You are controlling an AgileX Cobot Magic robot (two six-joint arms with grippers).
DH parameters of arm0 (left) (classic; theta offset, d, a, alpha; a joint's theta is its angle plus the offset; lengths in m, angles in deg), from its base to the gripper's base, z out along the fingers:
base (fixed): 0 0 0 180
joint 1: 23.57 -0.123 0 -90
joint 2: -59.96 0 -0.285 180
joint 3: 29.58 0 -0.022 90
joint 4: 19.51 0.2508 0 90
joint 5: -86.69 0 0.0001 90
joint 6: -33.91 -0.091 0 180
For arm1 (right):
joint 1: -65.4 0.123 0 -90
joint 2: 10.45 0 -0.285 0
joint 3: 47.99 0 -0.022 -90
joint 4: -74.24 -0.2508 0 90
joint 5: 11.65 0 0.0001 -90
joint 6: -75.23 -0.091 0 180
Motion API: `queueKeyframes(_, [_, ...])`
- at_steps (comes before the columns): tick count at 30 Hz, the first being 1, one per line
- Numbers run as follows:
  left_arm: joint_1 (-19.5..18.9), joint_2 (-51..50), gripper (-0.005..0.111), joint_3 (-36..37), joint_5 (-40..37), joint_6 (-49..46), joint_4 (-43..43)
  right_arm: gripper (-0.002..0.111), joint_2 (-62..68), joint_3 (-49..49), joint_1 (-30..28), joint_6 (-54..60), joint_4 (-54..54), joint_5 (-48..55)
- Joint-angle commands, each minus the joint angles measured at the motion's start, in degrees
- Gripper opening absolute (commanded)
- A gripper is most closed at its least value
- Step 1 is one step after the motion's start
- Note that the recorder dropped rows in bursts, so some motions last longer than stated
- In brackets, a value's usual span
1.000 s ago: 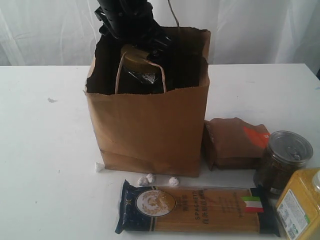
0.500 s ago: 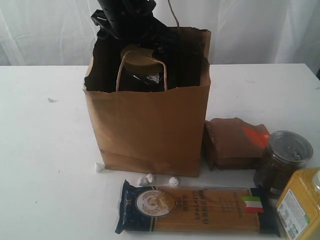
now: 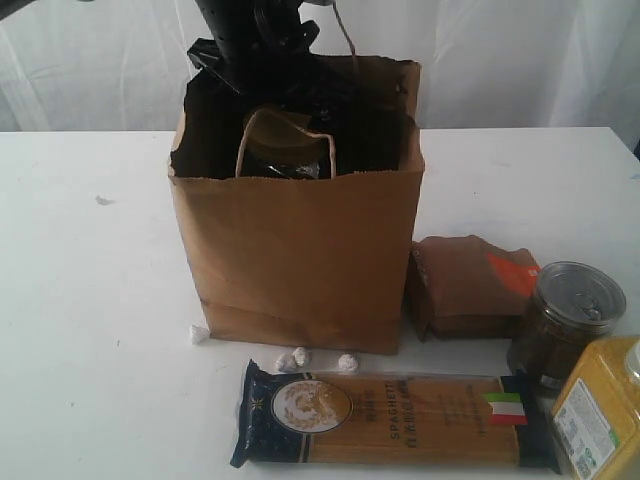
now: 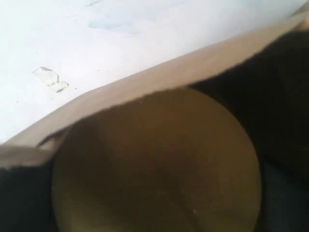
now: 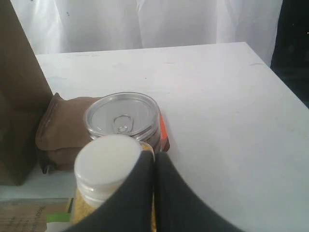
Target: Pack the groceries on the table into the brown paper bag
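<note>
Your left jaws (grip hidden) hang over the tan-lidded clear jar [image 4: 157,164] in the brown paper bag [image 3: 300,250]; right jaws closed, empty.

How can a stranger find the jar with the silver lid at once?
Start at the tall brown kraft paper bag on the white table. Right of it lies a small orange-labelled brown pouch, and the dark round jar stands beside that. Unlike its neighbours, it has a flat silver pull-ring lid.

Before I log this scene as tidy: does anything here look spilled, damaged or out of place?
Yes. Small white pebble-like bits lie loose on the table before the brown paper bag, whose rim is ragged.
</note>
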Motion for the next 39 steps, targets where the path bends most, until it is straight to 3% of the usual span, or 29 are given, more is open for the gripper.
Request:
queueKeyframes(1, [0.0,0.9,0.1,0.0,-5.1,0.6,0.0,0.0,-0.4,-0.2,-0.3,-0.2,0.4,-0.3])
queueKeyframes(7, [0.0,0.9,0.1,0.0,-5.1,-0.5,0.2,0.0,-0.4,-0.2,-0.3,-0.2,0.4,-0.3])
queueKeyframes(10, [0.0,0.6,0.105,0.0,-5.1,-1.1,0.3,0.0,-0.4,-0.2,-0.3,-0.2,0.4,-0.3])
queueKeyframes(35, [0.0,0.9,0.105,-0.1,-5.1,-1.1,-4.1,0.0,-0.4,-0.2,-0.3,-0.2,0.4,-0.3])
queueKeyframes(37, [-0.3,0.9,0.105,-0.1,-5.1,-1.0,-0.5,0.0,-0.4,-0.2,-0.3,-0.2,0.4,-0.3])
queueKeyframes(39, [-0.6,1.2,0.105,-1.0,-5.1,0.7,-6.5,0.0,-0.4,-0.2,-0.3,-0.2,0.4,-0.3])
